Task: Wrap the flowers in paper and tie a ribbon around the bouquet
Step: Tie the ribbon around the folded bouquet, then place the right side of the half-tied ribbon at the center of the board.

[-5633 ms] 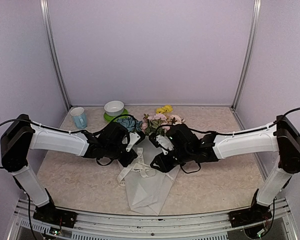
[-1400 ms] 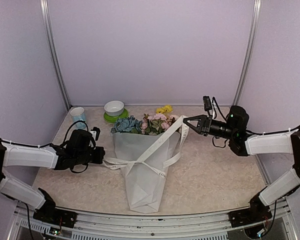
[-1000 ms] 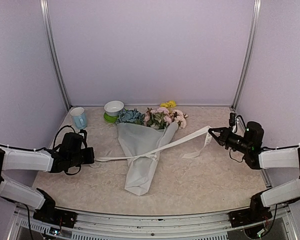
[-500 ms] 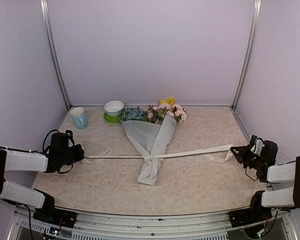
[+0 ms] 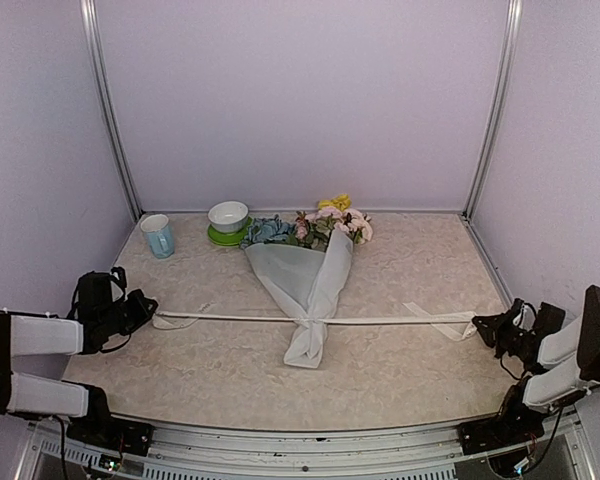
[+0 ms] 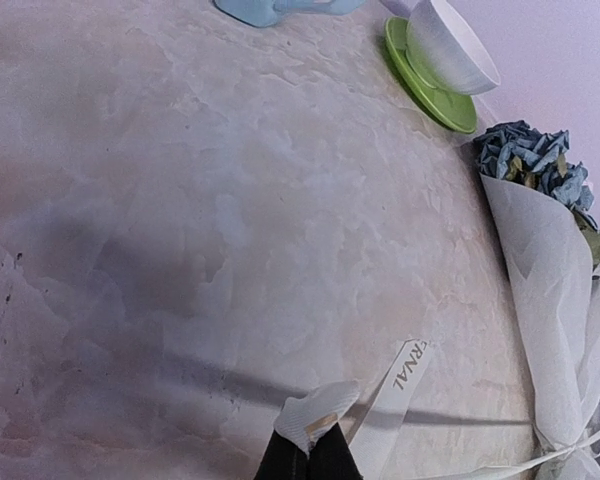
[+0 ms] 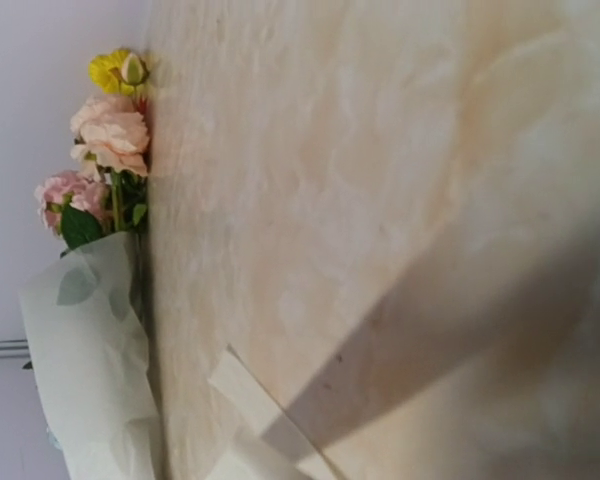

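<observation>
The bouquet lies on the table with its flowers (image 5: 318, 224) toward the back wall and the paper (image 5: 302, 285) tapering toward me. The ribbon (image 5: 230, 318) runs taut left to right across the cone's narrow lower part, cinched there at a knot (image 5: 310, 322). My left gripper (image 5: 140, 305) is low at the table's far left, shut on a folded bit of ribbon (image 6: 315, 415); a lettered tail (image 6: 401, 373) lies beside it. My right gripper (image 5: 486, 328) is at the far right, shut where the ribbon ends. Its fingers are out of the right wrist view, which shows ribbon (image 7: 252, 402), pink roses (image 7: 110, 130) and paper (image 7: 90, 380).
A light blue cup (image 5: 159, 236) stands at the back left. Next to it is a white bowl (image 5: 228, 215) on a green saucer (image 5: 216, 236), close to the blue blooms (image 6: 535, 160). Metal frame posts (image 5: 110, 110) stand at both back corners.
Both arms have drawn further apart and lower toward the table's side edges. The ribbon is now pulled straight and tight around the cone, which has slid slightly.
</observation>
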